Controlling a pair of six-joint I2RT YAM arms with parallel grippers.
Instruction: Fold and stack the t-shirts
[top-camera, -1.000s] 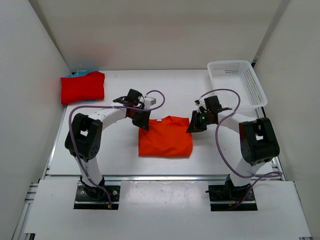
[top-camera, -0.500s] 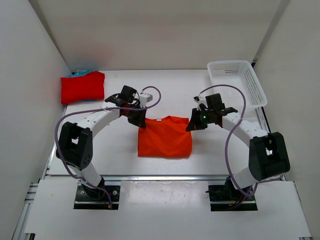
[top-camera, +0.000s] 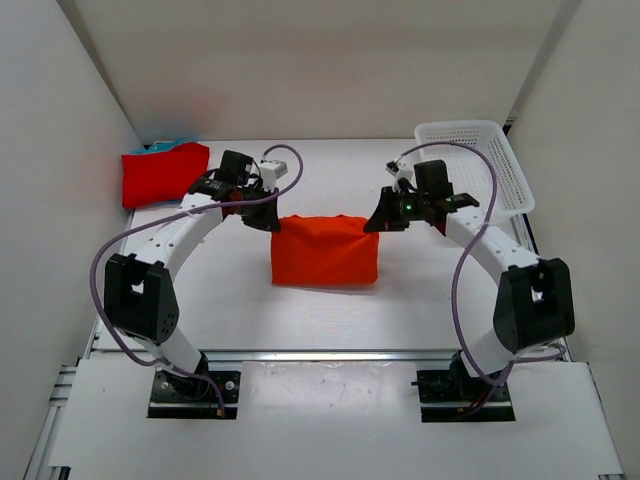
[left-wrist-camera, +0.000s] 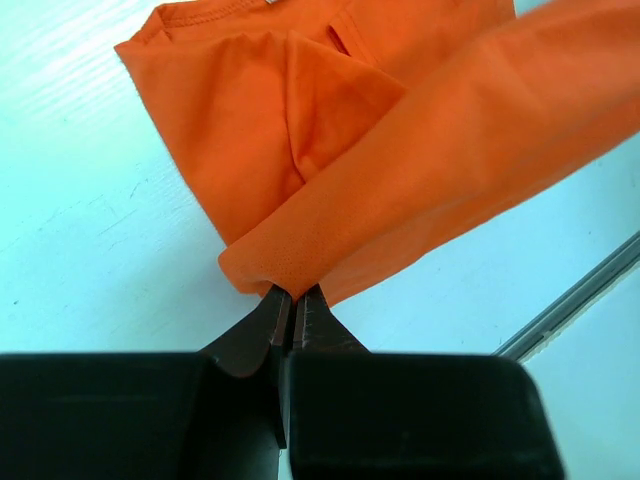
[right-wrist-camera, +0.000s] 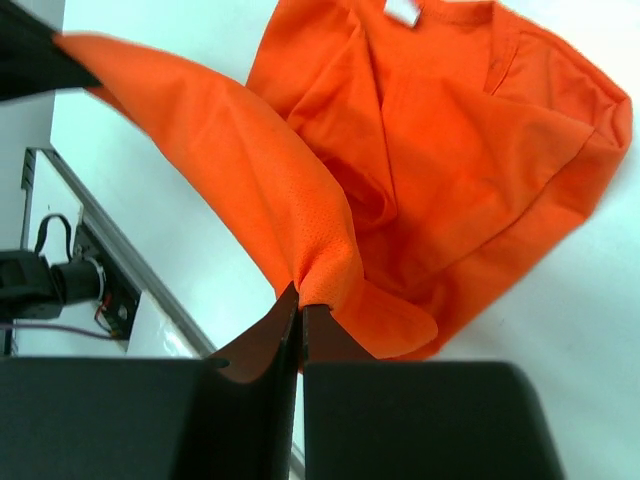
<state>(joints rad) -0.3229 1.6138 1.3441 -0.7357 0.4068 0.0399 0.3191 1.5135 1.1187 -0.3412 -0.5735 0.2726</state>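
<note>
Far left of the counter, the red t-shirt lies folded on the teal t-shirt: stacked. At centre, the left gripper and right gripper each pinch the orange t-shirt, lifted mid-fold. Stacking it remains.

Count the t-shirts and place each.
3. Orange t-shirt: mid-table, held by the left end effector and right end effector. Red t-shirt: folded, far left. Teal t-shirt: mostly hidden by it.

T-shirt between left hand and right hand
</note>
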